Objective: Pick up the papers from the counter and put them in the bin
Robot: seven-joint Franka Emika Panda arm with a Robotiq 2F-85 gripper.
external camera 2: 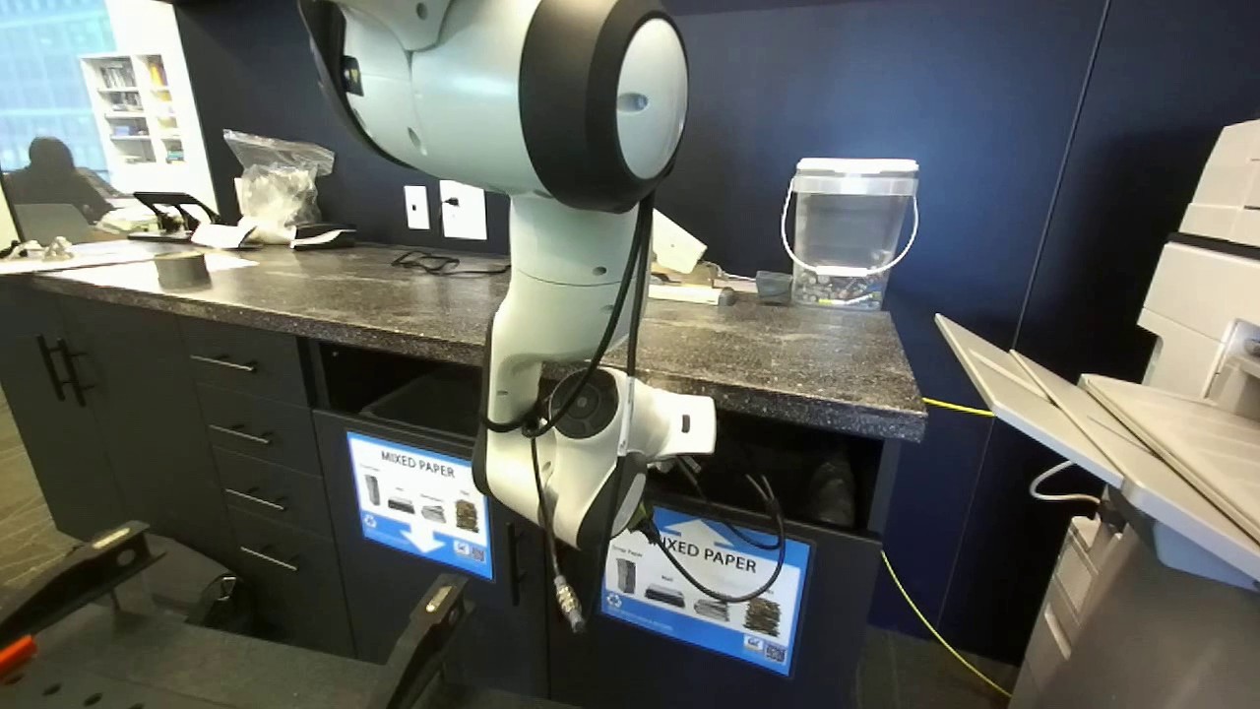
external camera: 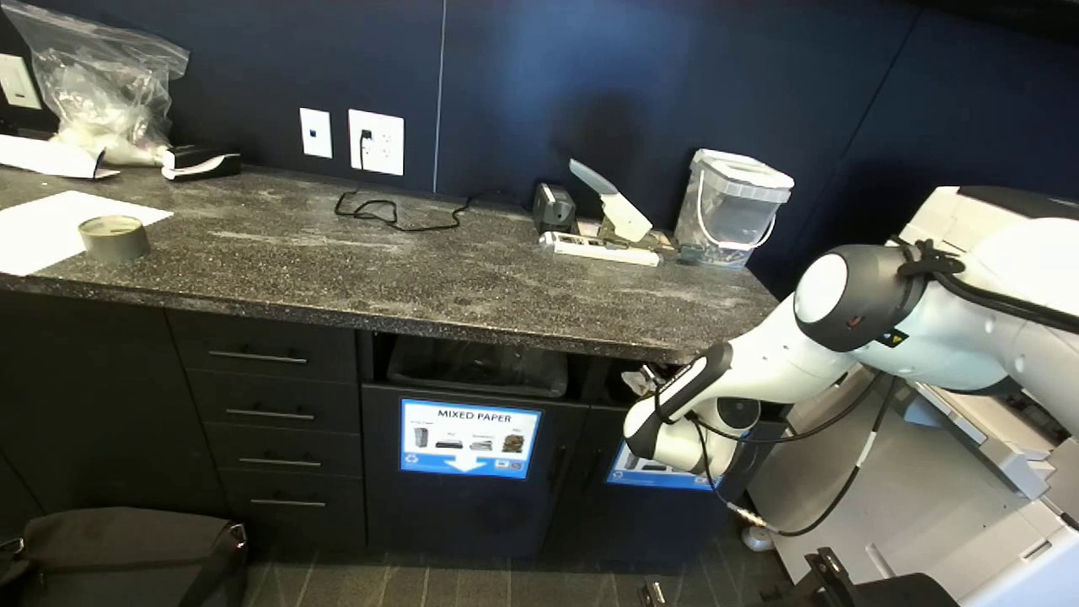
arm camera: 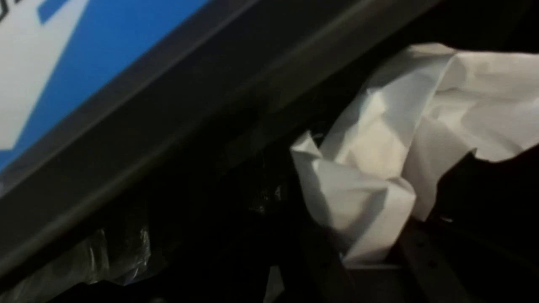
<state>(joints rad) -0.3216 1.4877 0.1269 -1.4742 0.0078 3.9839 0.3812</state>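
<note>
In the wrist view a crumpled white paper (arm camera: 370,168) hangs in the dark slot of the bin (external camera 2: 837,591), beyond the front rim. My gripper (arm camera: 365,242) comes from the bottom of that view. Its dark fingers (arm camera: 427,256) stand somewhat apart on either side of the paper's lower end. They are opening to let go of it. In an exterior view the hand reaches under the edge of the counter (external camera: 405,278), and a pale patch, perhaps the paper, shows at the slot. The bin's blue-and-white sign (external camera 2: 714,591) is partly behind the wrist.
A similar slotted compartment (external camera: 480,362) sits to the left. On the counter are a white sheet (external camera: 42,223), a tape roll (external camera: 115,240), a hole punch (external camera: 622,215) and a translucent bucket (external camera: 729,211). The countertop edge overhangs the wrist. A printer (external camera: 843,472) stands at the right.
</note>
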